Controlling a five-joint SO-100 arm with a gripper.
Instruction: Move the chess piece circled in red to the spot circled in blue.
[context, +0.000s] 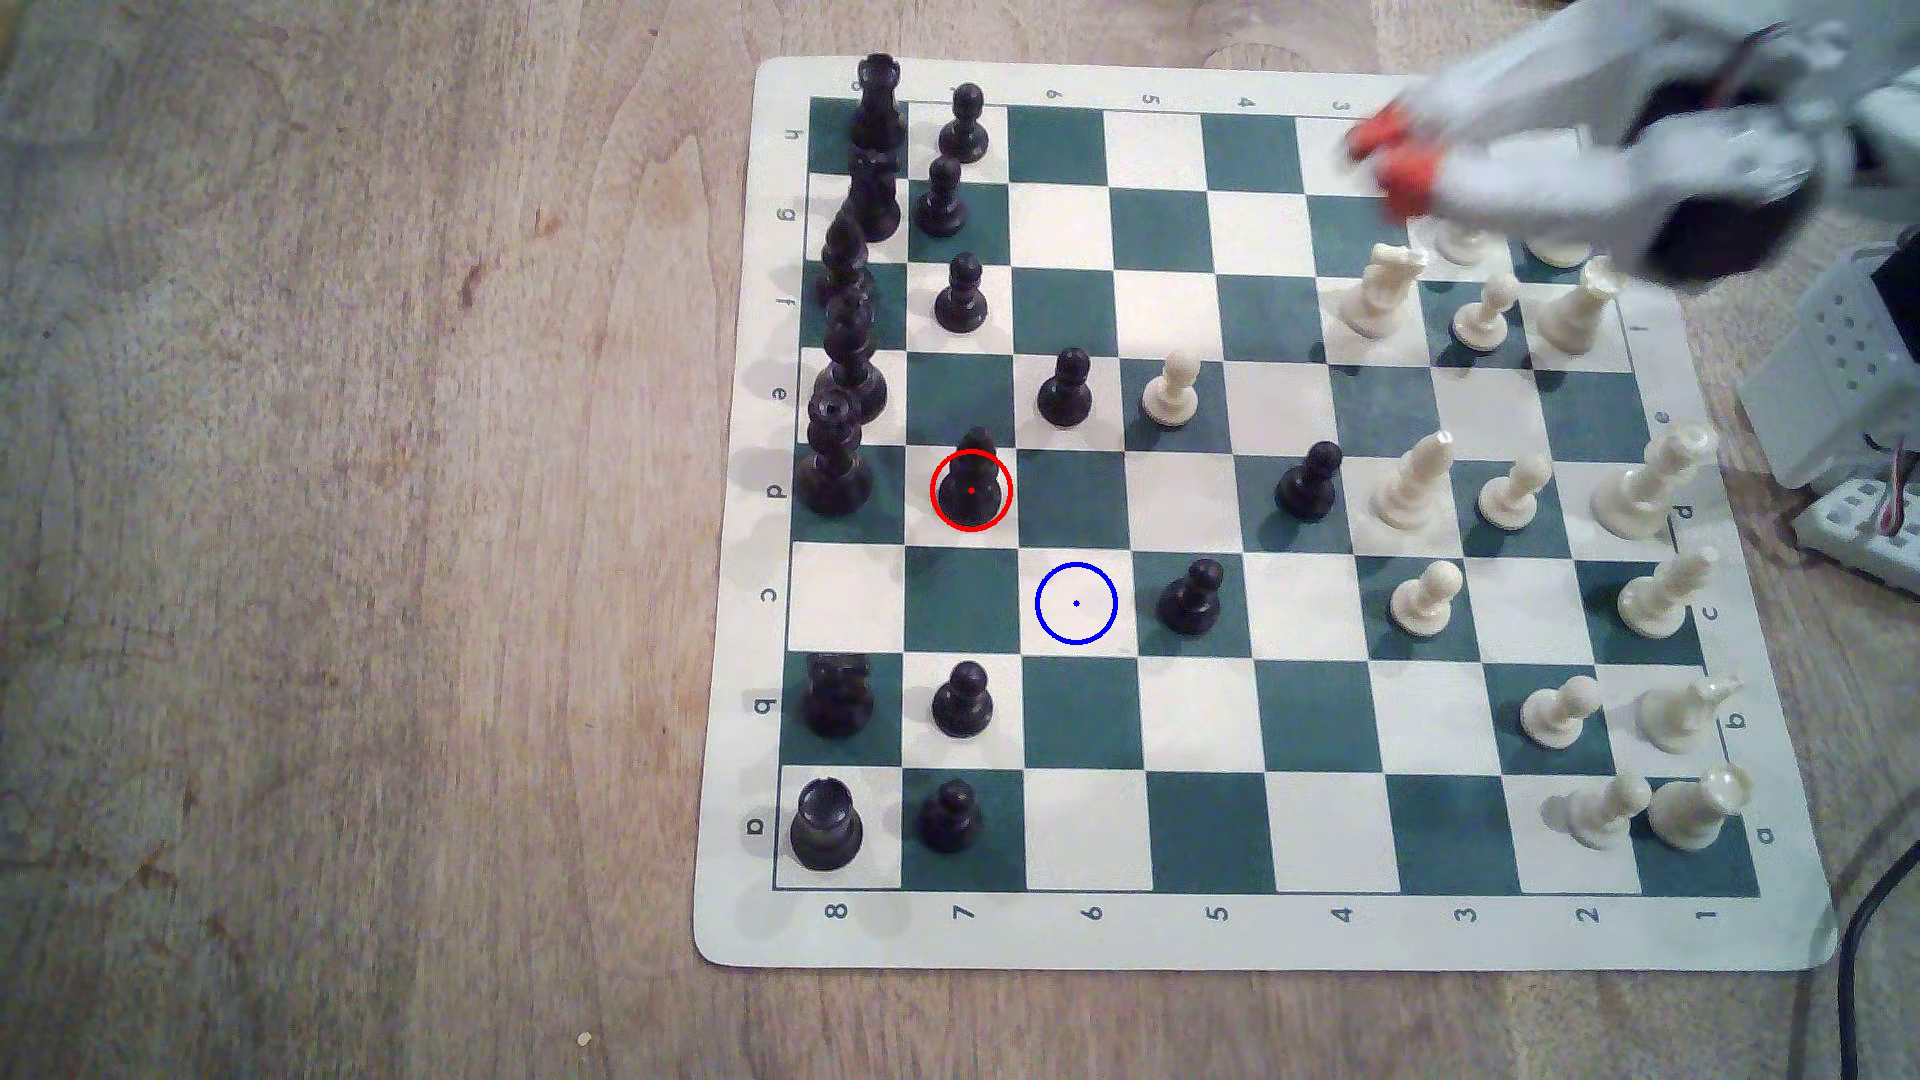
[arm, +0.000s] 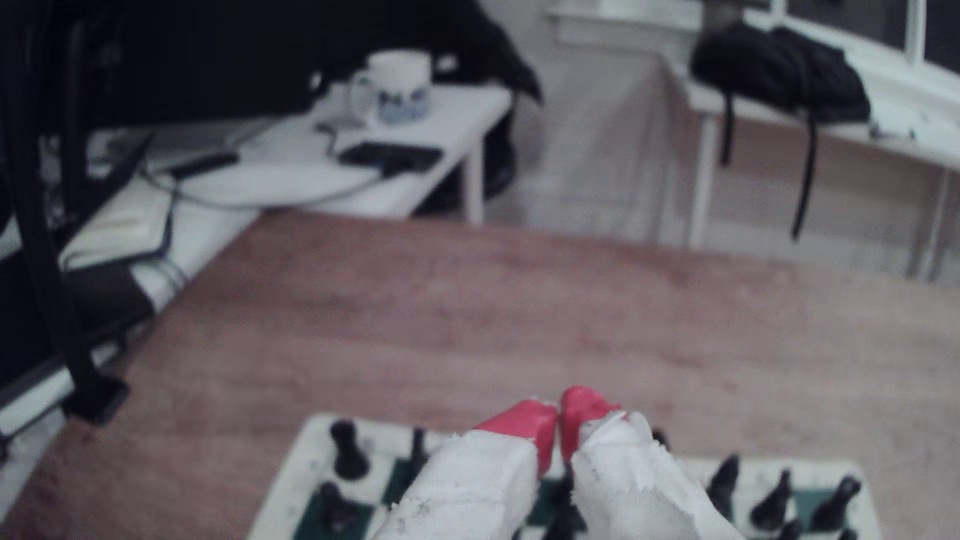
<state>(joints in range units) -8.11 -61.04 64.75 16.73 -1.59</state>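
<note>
The chess piece circled in red (context: 972, 480) is a black piece with a broad round base, standing on a cream square in the second column from the exterior view's left. The spot circled in blue (context: 1076, 603) is a bare cream square one column to the right and one row nearer. My gripper (context: 1382, 156), white with red fingertips, hangs blurred above the board's far right corner, far from both. In the wrist view the red fingertips (arm: 524, 423) touch, so the gripper (arm: 558, 415) is shut with nothing held.
A green and cream chess mat (context: 727, 727) lies on a wooden table. Black pieces (context: 850, 343) crowd the exterior view's left columns, white pieces (context: 1413, 483) the right. Black pawns (context: 1191, 597) (context: 1065, 389) stand near the blue-ringed square. The arm's base (context: 1849, 395) is at the right edge.
</note>
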